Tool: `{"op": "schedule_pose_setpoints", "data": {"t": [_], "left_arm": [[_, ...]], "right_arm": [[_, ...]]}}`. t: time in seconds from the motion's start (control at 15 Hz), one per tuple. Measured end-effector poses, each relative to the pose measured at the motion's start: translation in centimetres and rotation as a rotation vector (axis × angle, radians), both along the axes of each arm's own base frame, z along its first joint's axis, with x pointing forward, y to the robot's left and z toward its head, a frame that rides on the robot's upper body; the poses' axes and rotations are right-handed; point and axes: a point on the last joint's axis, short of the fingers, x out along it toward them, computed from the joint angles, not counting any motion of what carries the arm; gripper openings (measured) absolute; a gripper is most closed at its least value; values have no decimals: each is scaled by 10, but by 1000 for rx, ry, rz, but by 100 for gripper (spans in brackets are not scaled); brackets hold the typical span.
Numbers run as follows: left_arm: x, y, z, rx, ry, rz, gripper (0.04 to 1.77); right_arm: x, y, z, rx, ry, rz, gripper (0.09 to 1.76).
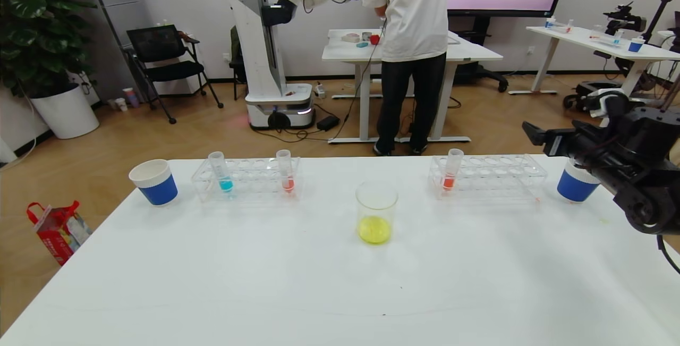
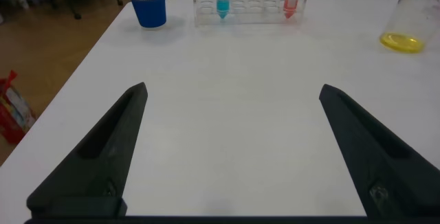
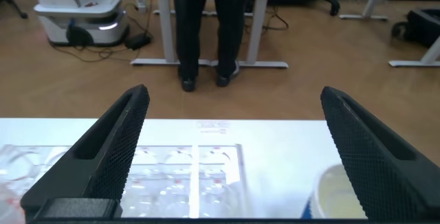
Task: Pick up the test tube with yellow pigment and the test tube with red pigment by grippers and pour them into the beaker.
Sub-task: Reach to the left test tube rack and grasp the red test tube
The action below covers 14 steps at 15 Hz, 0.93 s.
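The beaker (image 1: 376,213) stands mid-table with yellow liquid in its bottom; it also shows in the left wrist view (image 2: 409,18). The test tube with yellow pigment is out of view. The test tube with red pigment (image 1: 286,171) stands upright in the left rack (image 1: 249,178), also seen in the left wrist view (image 2: 291,1). My left gripper (image 2: 232,88) is open and empty, low over bare table well short of that rack. My right gripper (image 1: 534,134) (image 3: 234,91) is open and empty, raised above the right rack's (image 1: 494,176) right end.
A blue-liquid tube (image 1: 220,171) shares the left rack. A more orange tube (image 1: 452,169) stands in the right rack. Blue-and-white paper cups sit at far left (image 1: 154,182) and far right (image 1: 576,182). A person (image 1: 411,43) stands beyond the table.
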Motion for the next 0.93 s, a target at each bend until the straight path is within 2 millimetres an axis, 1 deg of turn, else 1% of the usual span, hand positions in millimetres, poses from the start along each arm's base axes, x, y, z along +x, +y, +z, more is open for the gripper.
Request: {"op": "schedule_pose_setpoints", "data": {"t": [0.2,0.27,0.4,0.53,0.73,0.87,0.93], "left_arm": [[0,0,0,0,0,0,174],[0,0,0,0,0,0,174],[0,0,0,0,0,0,174],[0,0,0,0,0,0,174],[0,0,0,0,0,0,174],[0,0,0,0,0,0,174],[0,0,0,0,0,0,174]], "right_arm": [[-9,48,24,-1,-42,54,174],[-14,59,30,1,-55,62,174],[-26,73,41,3,-76,69,174],[-41,78,51,-8,-100,51,174],[-75,82,79,-8,-166,56,174],[-111,85,101,-5,-220,71,174],[-128,85,108,-2,-241,74,174]]}}
